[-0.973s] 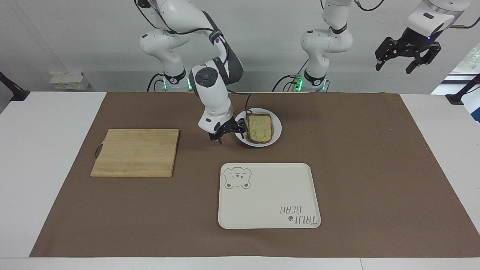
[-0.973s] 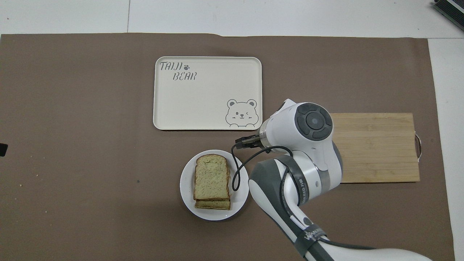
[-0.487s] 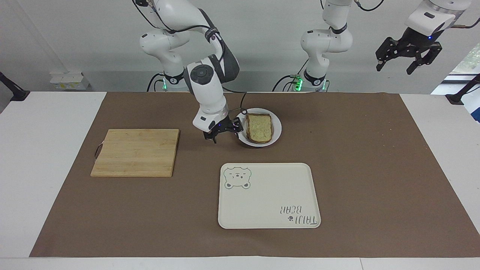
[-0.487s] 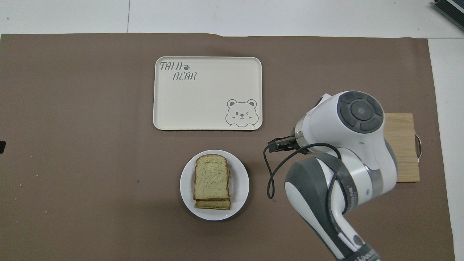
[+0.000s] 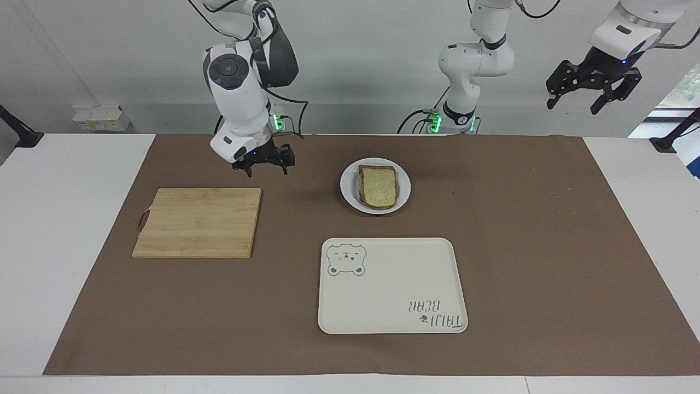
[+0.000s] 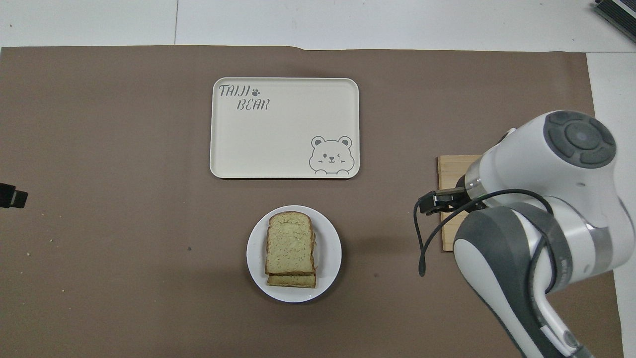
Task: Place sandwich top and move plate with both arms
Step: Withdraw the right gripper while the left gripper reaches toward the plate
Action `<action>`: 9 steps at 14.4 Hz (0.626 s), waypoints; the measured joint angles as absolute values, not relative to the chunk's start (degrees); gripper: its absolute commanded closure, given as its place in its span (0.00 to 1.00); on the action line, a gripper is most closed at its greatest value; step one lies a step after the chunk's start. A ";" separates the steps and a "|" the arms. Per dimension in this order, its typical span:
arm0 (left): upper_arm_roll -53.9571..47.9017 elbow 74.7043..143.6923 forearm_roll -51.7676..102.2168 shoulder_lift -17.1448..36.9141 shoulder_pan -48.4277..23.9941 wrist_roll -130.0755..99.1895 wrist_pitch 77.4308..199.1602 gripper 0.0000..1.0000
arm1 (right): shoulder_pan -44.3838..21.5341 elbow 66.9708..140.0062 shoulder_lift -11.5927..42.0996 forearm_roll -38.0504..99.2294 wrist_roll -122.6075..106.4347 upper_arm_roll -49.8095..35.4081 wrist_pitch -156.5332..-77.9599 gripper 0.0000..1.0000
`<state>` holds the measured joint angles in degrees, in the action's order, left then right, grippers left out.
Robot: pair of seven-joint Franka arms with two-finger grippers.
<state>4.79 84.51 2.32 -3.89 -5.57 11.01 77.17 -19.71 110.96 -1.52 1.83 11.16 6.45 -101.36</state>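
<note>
The sandwich top [image 5: 378, 186], a plain speckled bread slice, lies on top of another slice on the small round white plate [image 5: 348, 187]. Both also show in the overhead view, the sandwich top [image 6: 290, 242] on the plate [image 6: 330, 254]. My right gripper [image 5: 263, 162] is open and empty. It hangs over the brown mat beside the cutting board's corner nearest the robots, well away from the plate. In the overhead view it shows at the left of my right arm. My left gripper [image 5: 593, 90] is open and empty and waits high up off the left arm's end of the table.
A wooden cutting board [image 5: 197, 221] lies toward the right arm's end; my right arm covers most of it in the overhead view [image 6: 449, 209]. A cream bear tray [image 5: 391, 284] lies farther from the robots than the plate and also shows from above [image 6: 283, 127].
My right gripper has drawn back from the plate's edge, risen, and swung toward the right arm's end, over the mat by the cutting board. The sandwich and plate stayed put. The left arm barely moved.
</note>
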 measured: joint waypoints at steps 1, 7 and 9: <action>4.82 86.46 3.59 -3.85 -5.56 11.00 78.31 0.00 | -18.43 110.99 -2.01 1.76 11.16 6.44 -100.40 0.00; 5.12 103.66 17.79 -4.08 -3.48 13.62 89.54 0.00 | -8.98 111.49 -3.83 1.12 5.97 6.44 -98.11 0.00; 5.24 110.00 22.70 -5.57 -2.43 16.16 93.63 0.00 | -5.86 111.56 -3.96 1.11 2.70 6.47 -98.10 0.00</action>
